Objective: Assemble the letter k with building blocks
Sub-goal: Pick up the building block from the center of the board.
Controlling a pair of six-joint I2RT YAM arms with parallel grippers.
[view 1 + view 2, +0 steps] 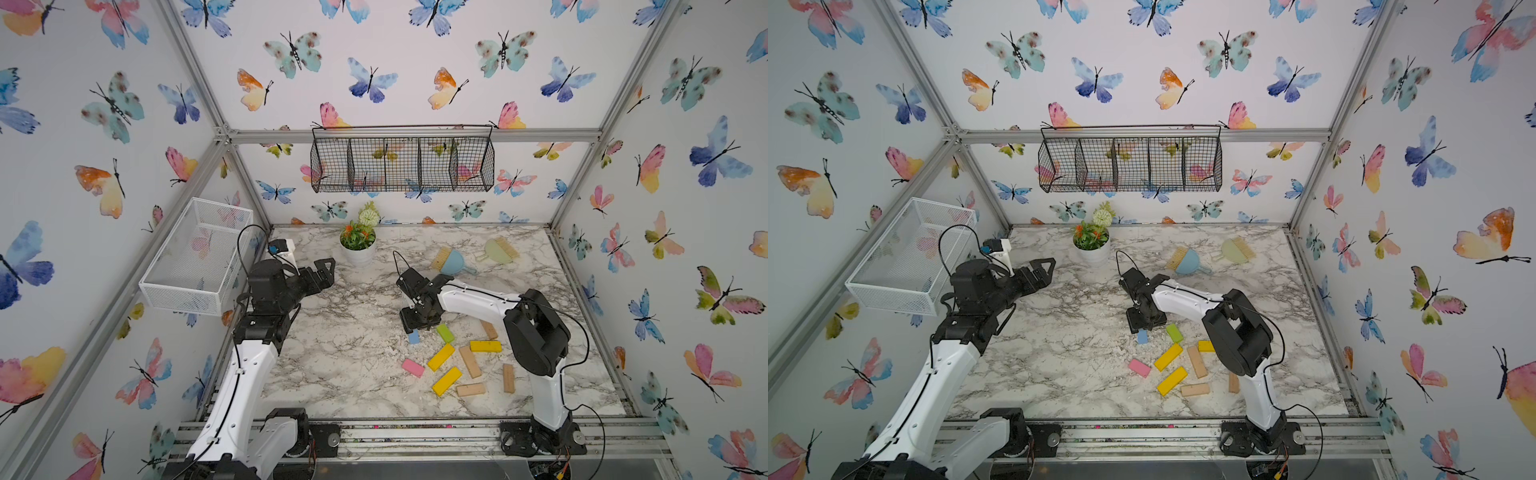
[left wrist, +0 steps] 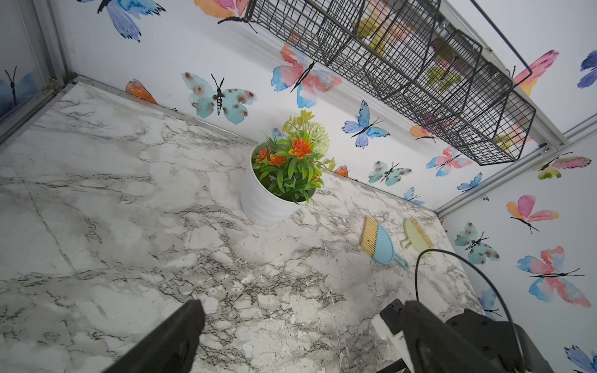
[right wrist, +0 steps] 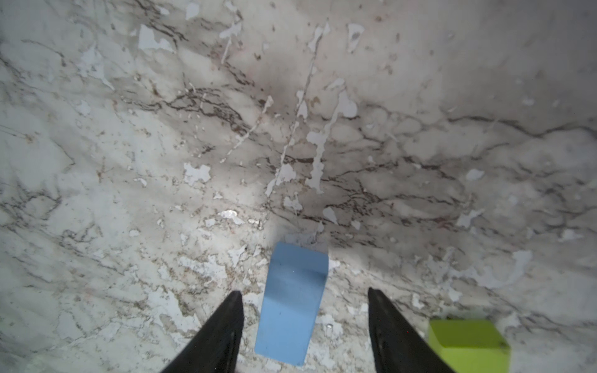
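A short light blue block [image 3: 292,303] lies flat on the marble table [image 1: 332,353]. My right gripper [image 3: 305,292] is open and straddles it, with a gap of bare table on each side of the block. In both top views this gripper [image 1: 417,328] points down over the blue block [image 1: 414,337]. A green block [image 1: 445,333] lies just beside it. A pink block [image 1: 412,368], three yellow blocks [image 1: 441,356] and several tan wood blocks [image 1: 470,361] are scattered near the right arm's base. My left gripper [image 1: 326,272] hangs open and empty over the table's left side.
A white pot with a plant [image 1: 358,253] stands at the back. A blue mini dustpan with brush [image 1: 453,262] and a green one [image 1: 498,251] lie at the back right. A white wire basket [image 1: 195,257] hangs on the left wall, a black one [image 1: 401,162] on the back wall.
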